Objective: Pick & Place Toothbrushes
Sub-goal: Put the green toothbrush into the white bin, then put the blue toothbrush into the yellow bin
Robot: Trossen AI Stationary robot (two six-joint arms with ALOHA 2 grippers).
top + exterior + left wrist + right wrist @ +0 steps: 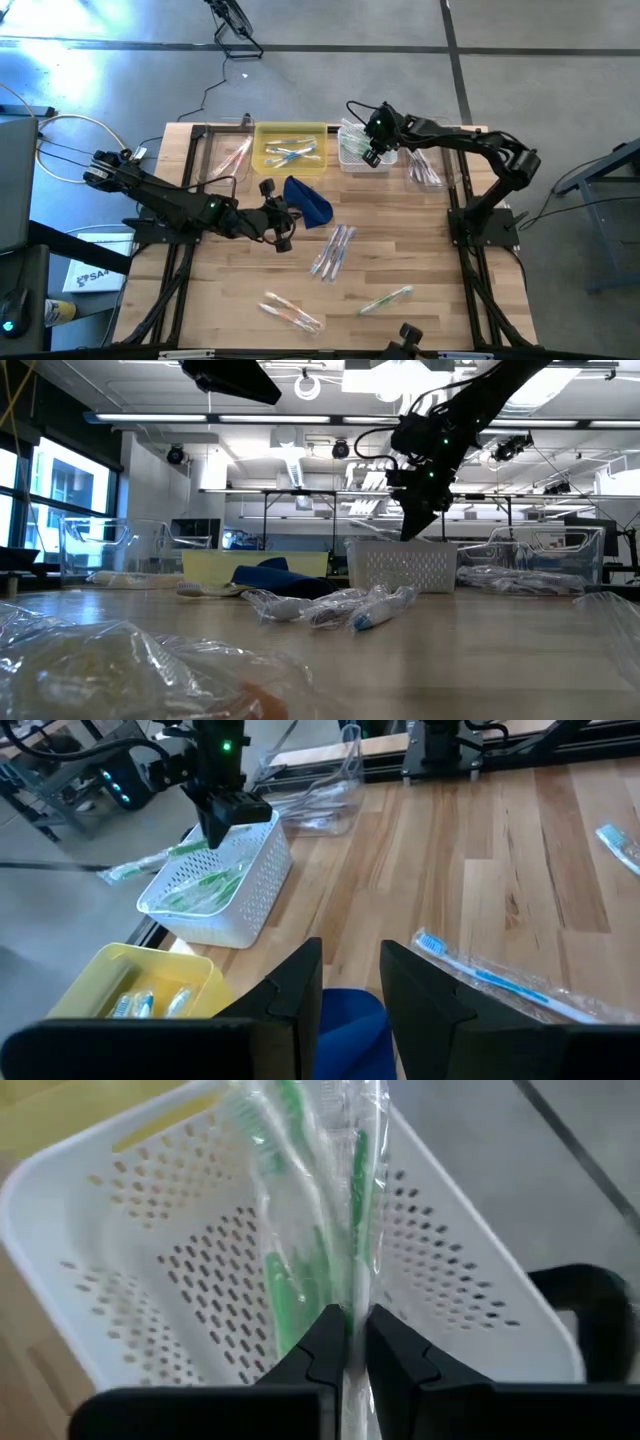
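Hanging betw. right fingers (352, 1342): wrapped green toothbrush (358, 1200), over white basket (150, 1230).

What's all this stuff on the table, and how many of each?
White basket: one, back edge, right of the yellow tray; green toothbrushes inside.
Yellow tray: one, back centre; blue-accent toothbrushes inside.
Blue pouch: one, dark blue, in front of the tray.
Loose wrapped toothbrushes: blue bunch at centre; orange pair and green one near the front; pink ones back left; more back right.
Right gripper: over the basket, shut on a green wrapped toothbrush.
Left gripper: part open, high above the table.
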